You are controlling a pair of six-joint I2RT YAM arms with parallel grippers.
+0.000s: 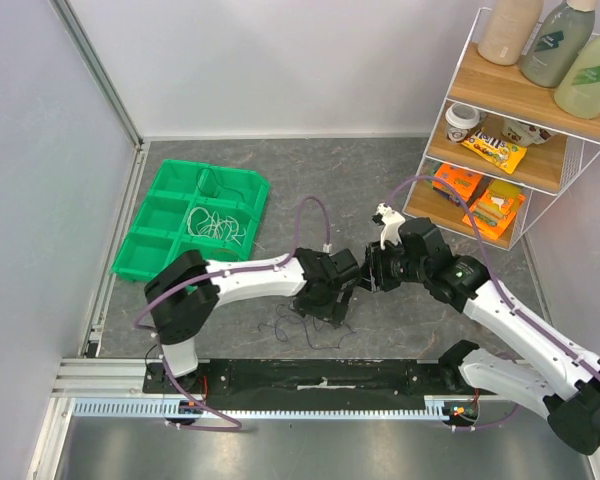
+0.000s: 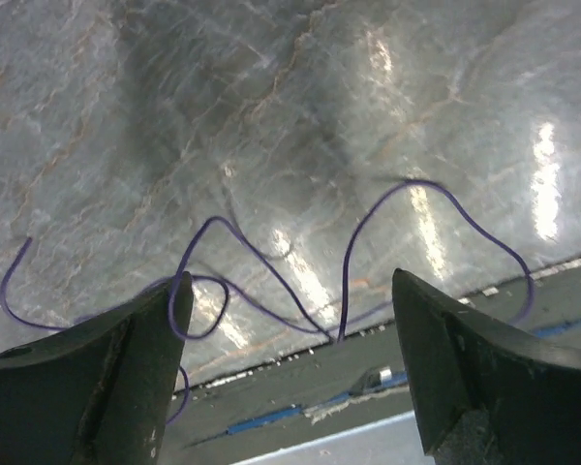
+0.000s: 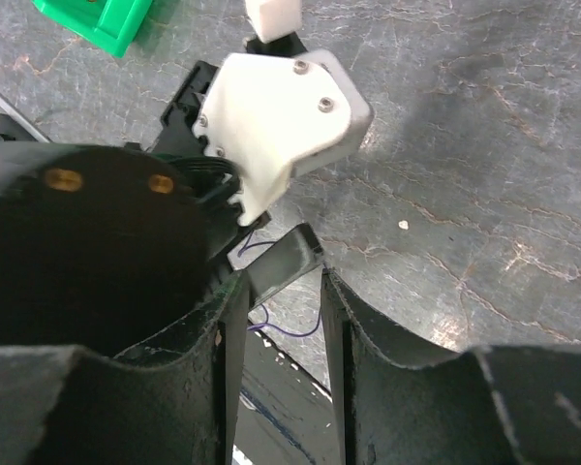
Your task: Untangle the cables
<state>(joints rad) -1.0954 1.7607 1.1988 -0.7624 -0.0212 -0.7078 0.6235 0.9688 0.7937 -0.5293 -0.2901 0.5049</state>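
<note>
Evidently limp and light, the cables (image 2: 267, 263) loop on the table's (image 2: 271, 97) near side under the wide-spread left end effector (image 2: 290, 279), best pinched mid-loop; the right end effector (image 3: 279, 283) stands narrow, seemingly empty.

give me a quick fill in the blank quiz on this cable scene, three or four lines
1. The thin cable on the table below the left hand is ___ in colour.
2. The left hand is ___, gripping nothing.
3. The white cables lie in the ___ tray.
Missing words: purple; open; green.
</note>
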